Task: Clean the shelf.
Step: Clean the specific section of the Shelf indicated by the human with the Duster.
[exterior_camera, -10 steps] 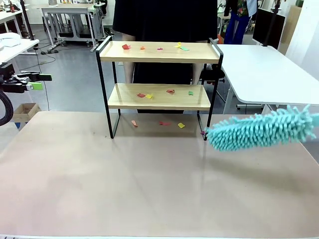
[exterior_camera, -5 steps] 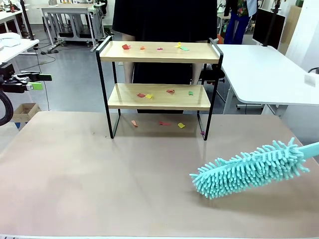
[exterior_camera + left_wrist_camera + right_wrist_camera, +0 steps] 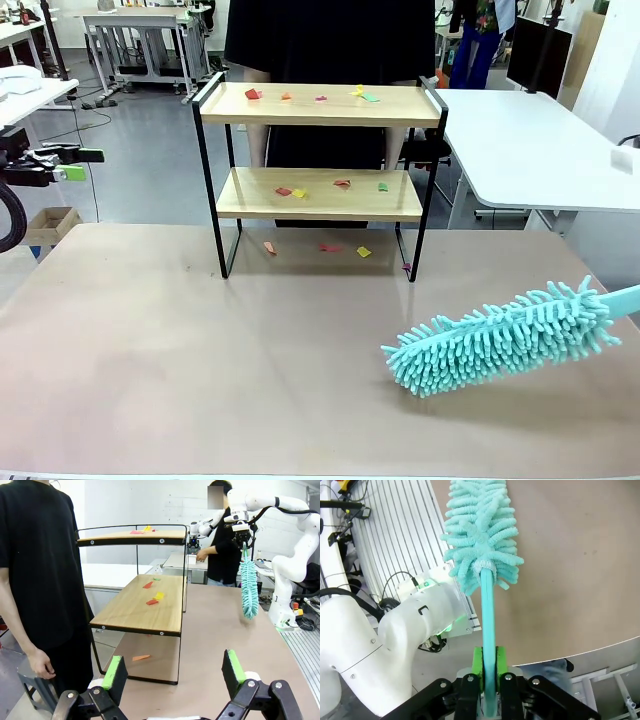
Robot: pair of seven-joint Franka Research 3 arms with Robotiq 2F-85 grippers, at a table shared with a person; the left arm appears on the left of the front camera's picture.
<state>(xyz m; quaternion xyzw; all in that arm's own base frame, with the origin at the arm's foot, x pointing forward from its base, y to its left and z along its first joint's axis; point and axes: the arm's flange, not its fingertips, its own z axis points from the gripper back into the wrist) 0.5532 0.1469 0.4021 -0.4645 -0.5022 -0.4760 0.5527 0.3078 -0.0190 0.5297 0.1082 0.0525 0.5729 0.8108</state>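
The shelf (image 3: 318,190) stands at the far middle of the table, and small coloured paper scraps (image 3: 320,97) lie on its top board. More scraps lie on the lower board and on the table beneath it. A teal fluffy duster (image 3: 500,342) hangs low over the table's front right, well clear of the shelf. My right gripper (image 3: 488,667) is shut on the duster's handle (image 3: 487,615). My left gripper (image 3: 174,672) is open and empty, off the table's left side (image 3: 78,164), facing the shelf (image 3: 135,605) end-on. From there the duster (image 3: 248,587) hangs down from the right arm.
A person in black (image 3: 330,40) stands right behind the shelf, one hand (image 3: 42,664) hanging near its far side. A white table (image 3: 530,150) stands at the back right. The brown tabletop (image 3: 200,380) lies bare in front of the shelf.
The duster swung down and toward the front, from beside the shelf's right leg to low over the table. It has stayed still for the last half second. The left gripper has not moved.
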